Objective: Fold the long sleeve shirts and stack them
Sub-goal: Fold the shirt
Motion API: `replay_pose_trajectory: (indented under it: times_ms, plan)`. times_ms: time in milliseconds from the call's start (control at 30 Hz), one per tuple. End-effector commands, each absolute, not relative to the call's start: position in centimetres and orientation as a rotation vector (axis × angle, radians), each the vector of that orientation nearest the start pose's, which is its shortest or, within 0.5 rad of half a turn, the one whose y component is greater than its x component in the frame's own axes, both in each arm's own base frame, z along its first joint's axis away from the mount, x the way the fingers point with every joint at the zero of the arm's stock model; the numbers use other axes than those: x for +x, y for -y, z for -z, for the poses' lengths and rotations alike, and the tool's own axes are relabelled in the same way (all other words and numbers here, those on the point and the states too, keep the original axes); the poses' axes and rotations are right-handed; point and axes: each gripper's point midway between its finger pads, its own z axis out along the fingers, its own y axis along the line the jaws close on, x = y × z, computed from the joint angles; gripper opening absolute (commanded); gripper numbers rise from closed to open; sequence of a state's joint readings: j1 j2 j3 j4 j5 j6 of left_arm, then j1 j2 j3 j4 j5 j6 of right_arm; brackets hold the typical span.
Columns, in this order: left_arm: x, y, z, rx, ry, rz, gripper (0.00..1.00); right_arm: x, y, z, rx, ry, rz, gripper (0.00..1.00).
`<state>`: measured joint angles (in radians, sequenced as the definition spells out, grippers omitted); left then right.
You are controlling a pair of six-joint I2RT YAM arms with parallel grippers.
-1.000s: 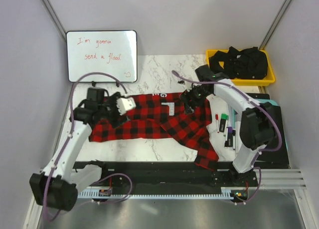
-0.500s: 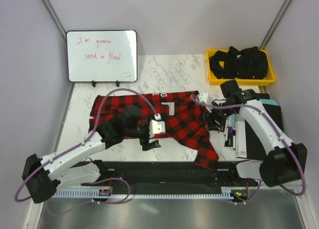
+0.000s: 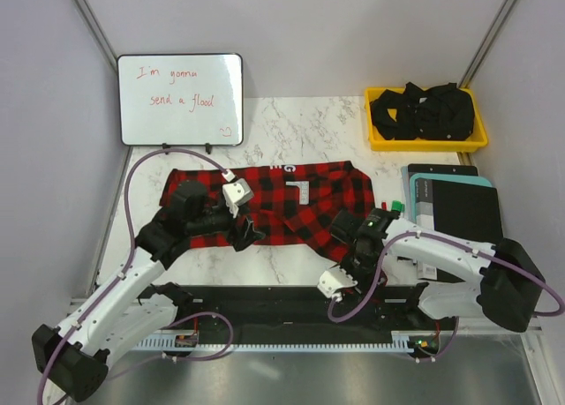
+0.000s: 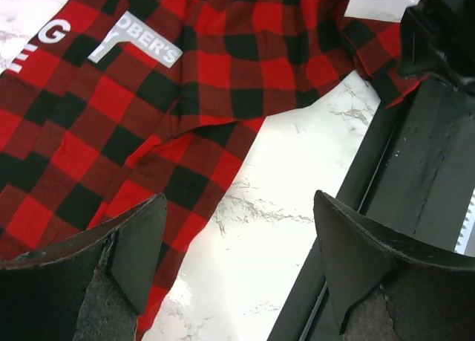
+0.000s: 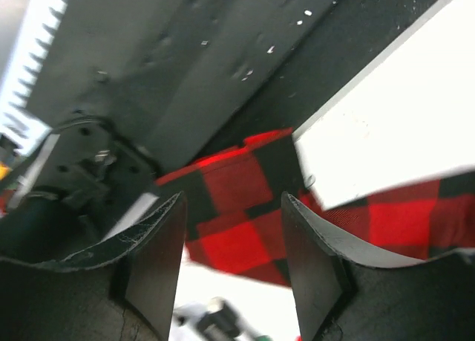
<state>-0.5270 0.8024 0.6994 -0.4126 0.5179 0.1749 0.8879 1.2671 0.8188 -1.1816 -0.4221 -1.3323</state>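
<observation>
flannel shirt (image 3: 275, 213) spread on table (image 3: 291, 131) | left jaws apart | right jaws apart

I see the shirt (image 3: 291, 202) as soft matt woven cloth, the worktop (image 3: 300, 127) as glossy white marble-look, and the left fingers (image 4: 135, 243) as matt black, grainy-edged.

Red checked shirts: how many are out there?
1. The flannel shirt lies spread across the middle of the table. The black heap in the yellow bin could hide others.
</observation>
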Motion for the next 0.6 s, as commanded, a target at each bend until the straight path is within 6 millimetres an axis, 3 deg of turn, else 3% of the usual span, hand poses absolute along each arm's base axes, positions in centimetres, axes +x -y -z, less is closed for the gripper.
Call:
replay_pose_trajectory:
  times_ms: [0,200,367,500,567]
  plan:
    - [19.2,20.2,-19.3,0.950,-1.889,0.795,0.87,9.7,-17.2,-4.6,-2.745,-1.182,-0.529,0.61]
    - [19.1,20.6,-19.4,0.962,-1.905,0.826,0.87,10.6,-18.0,-2.9,-2.771,-1.165,-0.497,0.62]
    - [19.1,20.6,-19.3,0.977,-1.908,0.827,0.87,10.8,-16.9,-1.2,-2.825,-1.149,-0.435,0.60]
    - [19.1,20.7,-18.8,0.982,-1.918,0.833,0.87,10.5,-16.0,-0.6,-2.842,-1.126,-0.411,0.55]
    - [19.2,20.8,-18.7,0.984,-1.920,0.836,0.87,10.4,-15.4,0.0,-2.847,-1.130,-0.391,0.46]
